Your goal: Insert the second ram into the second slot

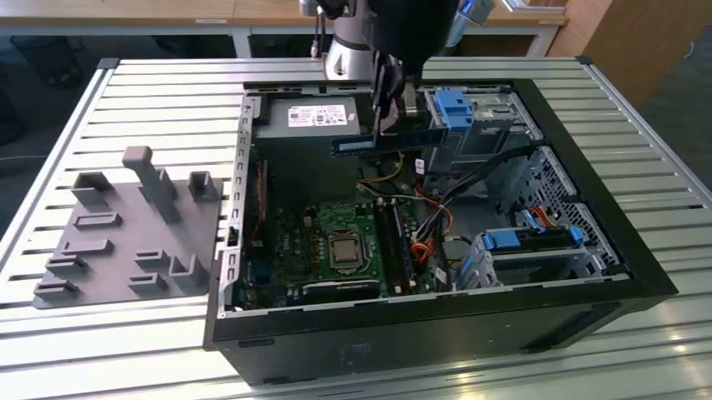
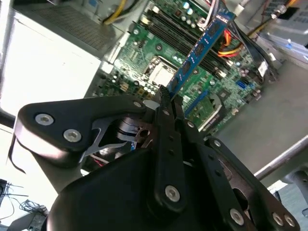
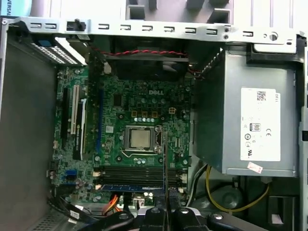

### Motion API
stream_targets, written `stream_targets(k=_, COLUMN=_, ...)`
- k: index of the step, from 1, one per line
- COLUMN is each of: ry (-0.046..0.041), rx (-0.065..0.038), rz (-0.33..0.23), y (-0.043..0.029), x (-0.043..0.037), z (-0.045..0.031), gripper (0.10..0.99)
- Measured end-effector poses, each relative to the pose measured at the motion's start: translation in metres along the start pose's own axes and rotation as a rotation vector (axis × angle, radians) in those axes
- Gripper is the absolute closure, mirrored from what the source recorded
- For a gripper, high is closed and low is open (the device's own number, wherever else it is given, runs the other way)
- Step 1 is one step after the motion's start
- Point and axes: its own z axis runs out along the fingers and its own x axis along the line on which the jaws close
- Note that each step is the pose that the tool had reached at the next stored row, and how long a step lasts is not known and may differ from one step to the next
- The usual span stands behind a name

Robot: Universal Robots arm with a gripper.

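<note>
The second ram (image 1: 384,142) is a thin blue stick held level above the open computer case (image 1: 579,208), near the case's far side in the exterior view. My gripper (image 1: 393,125) is shut on it from above. In the second wrist view the stick (image 2: 197,53) juts out from between the black fingers (image 2: 165,108), over the green motherboard (image 2: 144,57). Edge-on in the first wrist view, the stick (image 3: 164,154) hangs above the dark memory slots (image 3: 134,172), apart from them. Another blue stick (image 3: 127,186) lies seated in the slot beside them.
A grey power supply (image 1: 317,117) sits at the case's far side, close to the held stick. Bright-blue drive-bay clips (image 1: 454,108) and orange cables (image 1: 423,250) lie toward the exterior view's right. The processor socket (image 3: 139,138) is beside the slots. A grey fixture block (image 1: 122,233) stands outside the case.
</note>
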Motion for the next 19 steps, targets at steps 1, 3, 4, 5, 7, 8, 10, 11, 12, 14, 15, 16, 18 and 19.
stream_targets(k=1, ry=-0.0002, rx=0.0, rz=0.003, y=0.0, x=0.0019, z=0.0001, gripper=0.949)
stream_targets(k=3, ry=-0.0009, rx=0.0, rz=0.03, y=0.0001, x=0.0021, z=0.0005, gripper=0.949)
stream_targets(k=4, ry=-0.0016, rx=0.001, rz=0.048, y=0.0001, x=0.0021, z=0.0007, gripper=0.949)
stream_targets(k=5, ry=-0.0024, rx=0.001, rz=0.066, y=0.0, x=0.0022, z=0.001, gripper=0.949)
stream_targets(k=7, ry=-0.0037, rx=0.002, rz=0.102, y=0.0, x=0.0022, z=0.0014, gripper=0.949)
stream_targets(k=8, ry=-0.0044, rx=0.002, rz=0.12, y=0.0, x=0.0022, z=0.0017, gripper=0.949)
stream_targets(k=10, ry=-0.0057, rx=0.003, rz=0.156, y=0.0, x=0.0022, z=0.0022, gripper=0.949)
stream_targets(k=11, ry=-0.0066, rx=0.003, rz=0.175, y=-0.0001, x=0.0022, z=0.0027, gripper=0.949)
stream_targets(k=12, ry=-0.0073, rx=0.003, rz=0.193, y=0.0, x=0.0022, z=0.003, gripper=0.949)
stream_targets(k=14, ry=-0.0085, rx=0.004, rz=0.229, y=-0.0001, x=0.0022, z=0.0036, gripper=0.949)
stream_targets(k=15, ry=-0.0093, rx=0.004, rz=0.247, y=-0.0001, x=0.0022, z=0.004, gripper=0.949)
stream_targets(k=16, ry=-0.0099, rx=0.005, rz=0.265, y=-0.0001, x=0.0022, z=0.0044, gripper=0.949)
stream_targets(k=18, ry=-0.0113, rx=0.005, rz=0.302, y=-0.0001, x=0.0022, z=0.0051, gripper=0.949)
stream_targets(k=19, ry=-0.0119, rx=0.005, rz=0.32, y=-0.0001, x=0.0022, z=0.0054, gripper=0.949)
